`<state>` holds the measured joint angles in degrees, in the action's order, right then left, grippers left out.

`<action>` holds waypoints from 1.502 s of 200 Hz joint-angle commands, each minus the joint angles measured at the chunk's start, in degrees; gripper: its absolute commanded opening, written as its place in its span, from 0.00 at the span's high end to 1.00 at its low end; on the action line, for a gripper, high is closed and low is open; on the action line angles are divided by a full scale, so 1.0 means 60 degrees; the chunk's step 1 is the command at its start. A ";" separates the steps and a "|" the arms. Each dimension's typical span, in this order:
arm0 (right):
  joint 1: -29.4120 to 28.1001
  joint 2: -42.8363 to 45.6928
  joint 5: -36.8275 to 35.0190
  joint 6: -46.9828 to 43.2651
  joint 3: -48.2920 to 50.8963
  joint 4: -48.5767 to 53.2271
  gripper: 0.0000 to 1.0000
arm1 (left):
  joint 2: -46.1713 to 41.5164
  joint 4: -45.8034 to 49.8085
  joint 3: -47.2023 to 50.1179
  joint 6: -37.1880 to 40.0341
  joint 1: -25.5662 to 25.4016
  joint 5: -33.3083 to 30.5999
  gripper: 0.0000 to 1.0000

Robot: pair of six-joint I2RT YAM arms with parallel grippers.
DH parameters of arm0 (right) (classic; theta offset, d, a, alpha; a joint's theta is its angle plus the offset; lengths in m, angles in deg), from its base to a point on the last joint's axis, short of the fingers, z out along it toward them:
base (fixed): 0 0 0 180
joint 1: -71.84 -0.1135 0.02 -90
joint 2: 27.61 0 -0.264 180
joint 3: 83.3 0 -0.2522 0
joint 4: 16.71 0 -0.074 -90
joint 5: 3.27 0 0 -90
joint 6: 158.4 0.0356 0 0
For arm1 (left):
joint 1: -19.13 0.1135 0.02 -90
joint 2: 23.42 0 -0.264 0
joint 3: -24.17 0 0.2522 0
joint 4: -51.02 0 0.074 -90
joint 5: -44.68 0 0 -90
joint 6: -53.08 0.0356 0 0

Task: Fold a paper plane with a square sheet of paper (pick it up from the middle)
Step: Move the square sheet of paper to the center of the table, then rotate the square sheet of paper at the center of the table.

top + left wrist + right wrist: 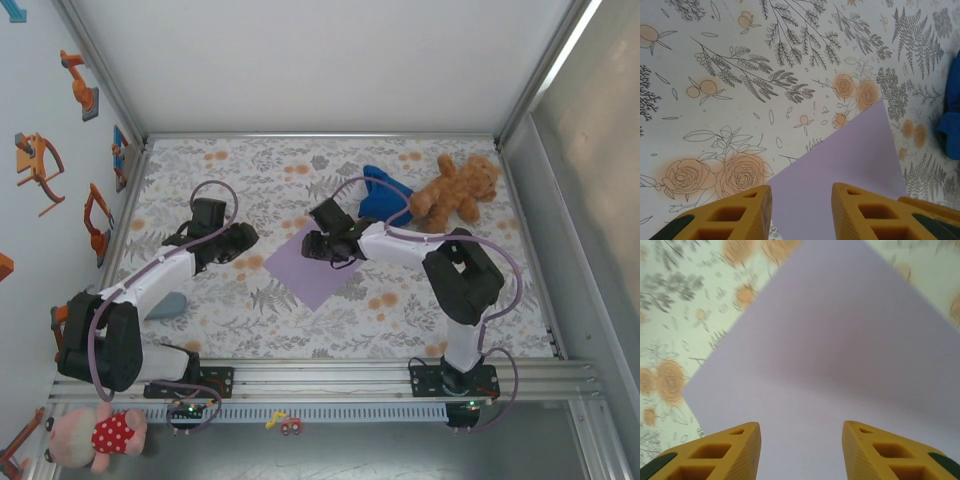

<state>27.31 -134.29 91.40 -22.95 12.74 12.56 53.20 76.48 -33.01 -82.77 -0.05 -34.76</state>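
The square sheet of paper is lavender-purple and lies flat on the floral table, turned like a diamond. My right gripper hovers over its upper right part, open, and in the right wrist view its yellow fingers frame bare paper. My left gripper stands open just left of the sheet. In the left wrist view its fingers straddle a corner area of the sheet. Nothing is between either pair of fingers.
A brown teddy bear lies at the back right with a deep blue cloth beside it, just behind the right arm. A pale grey-blue object lies by the left arm. Walls close in the left, back and right sides.
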 commanded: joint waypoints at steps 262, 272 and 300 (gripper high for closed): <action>0.1372 -0.0559 -0.2060 0.3759 0.0299 0.1146 0.86 | 0.1356 -0.1447 0.0455 -0.2133 -0.2136 0.0817 0.69; 0.1368 -0.0201 -0.2138 0.3781 0.0442 0.1038 0.88 | 0.1504 -0.1450 0.0388 -0.2171 -0.2226 0.0854 0.70; 0.1402 0.0870 -0.1876 0.2621 0.0883 0.0262 0.88 | 0.1925 -0.1747 0.0294 -0.2348 -0.2514 0.0986 0.74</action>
<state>35.51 -135.16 81.08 -5.55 16.50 18.35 62.75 68.02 -30.61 -94.81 -13.90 -29.82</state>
